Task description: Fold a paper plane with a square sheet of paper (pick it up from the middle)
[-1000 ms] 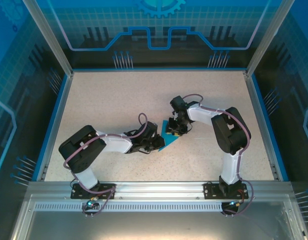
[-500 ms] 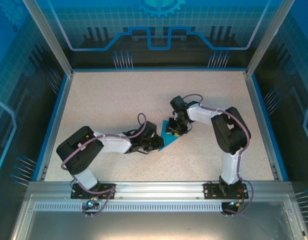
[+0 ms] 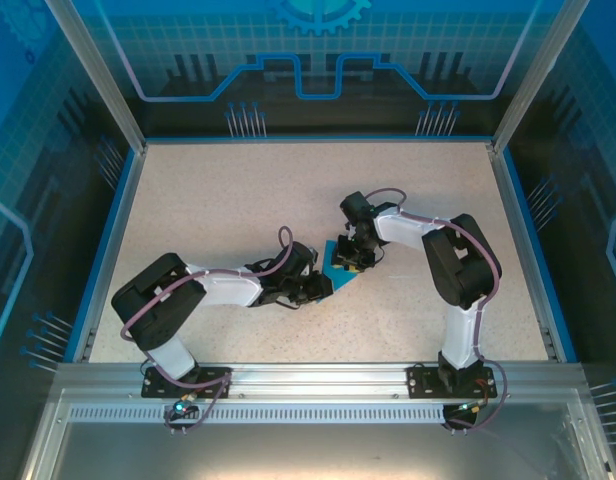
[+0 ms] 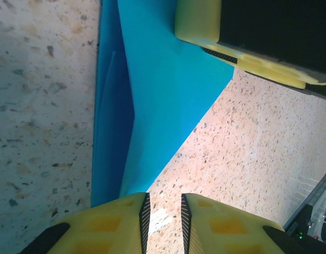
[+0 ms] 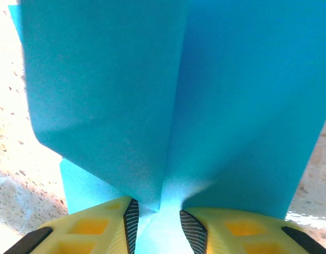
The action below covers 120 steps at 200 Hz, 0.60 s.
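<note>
The teal-blue sheet of paper [image 3: 340, 273] lies folded on the table's middle, between my two grippers. In the left wrist view the paper [image 4: 163, 90] narrows to a point, with layered flaps along its left side. My left gripper [image 4: 163, 219] sits low at that point, its jaws slightly apart over bare tabletop. From above, the left gripper [image 3: 317, 287] touches the paper's lower left corner. My right gripper [image 3: 348, 260] stands on the paper's upper part, and one of its yellow fingers [image 4: 197, 21] rests on the sheet. The right gripper [image 5: 156, 225] is open astride a centre crease, with raised flaps of paper [image 5: 232, 106] ahead.
The speckled tabletop [image 3: 218, 200] is ringed by a blue rim [image 3: 113, 240] and metal frame posts [image 3: 93, 70]. Both arms bend inward, so their grippers crowd the middle.
The left gripper has edged slightly right onto the paper's lower tip, covering more of it. The right arm has held still.
</note>
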{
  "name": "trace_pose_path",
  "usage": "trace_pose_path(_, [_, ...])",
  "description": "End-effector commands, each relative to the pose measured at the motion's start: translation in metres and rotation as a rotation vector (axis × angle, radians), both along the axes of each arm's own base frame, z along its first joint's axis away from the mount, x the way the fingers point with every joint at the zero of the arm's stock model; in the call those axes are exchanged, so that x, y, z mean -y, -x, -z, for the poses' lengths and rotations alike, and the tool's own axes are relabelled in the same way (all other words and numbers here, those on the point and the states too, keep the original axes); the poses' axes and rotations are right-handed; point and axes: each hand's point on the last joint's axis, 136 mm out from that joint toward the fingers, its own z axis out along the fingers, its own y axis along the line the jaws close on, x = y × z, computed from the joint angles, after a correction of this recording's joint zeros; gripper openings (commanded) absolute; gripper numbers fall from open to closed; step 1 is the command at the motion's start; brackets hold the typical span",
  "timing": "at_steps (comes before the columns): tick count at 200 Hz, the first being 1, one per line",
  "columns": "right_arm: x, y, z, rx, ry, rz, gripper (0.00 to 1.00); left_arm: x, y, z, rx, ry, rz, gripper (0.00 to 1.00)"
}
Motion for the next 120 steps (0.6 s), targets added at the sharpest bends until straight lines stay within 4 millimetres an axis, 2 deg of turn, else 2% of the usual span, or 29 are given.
trace_pose_path(1, [0.075,0.060,0.095,-0.201,0.375,-0.003,0.37,0.002,0.001,-0.002,-0.004,-0.031,0.027,0.27])
trace_pose_path(43, [0.075,0.061,0.096,-0.203,0.378,-0.004,0.37,-0.009,0.000,0.006,-0.006,-0.098,-0.001,0.27])
trace_pose_path(120, [0.076,0.062,0.098,-0.206,0.379,-0.003,0.37,-0.015,0.003,0.018,-0.034,-0.142,-0.005,0.26])
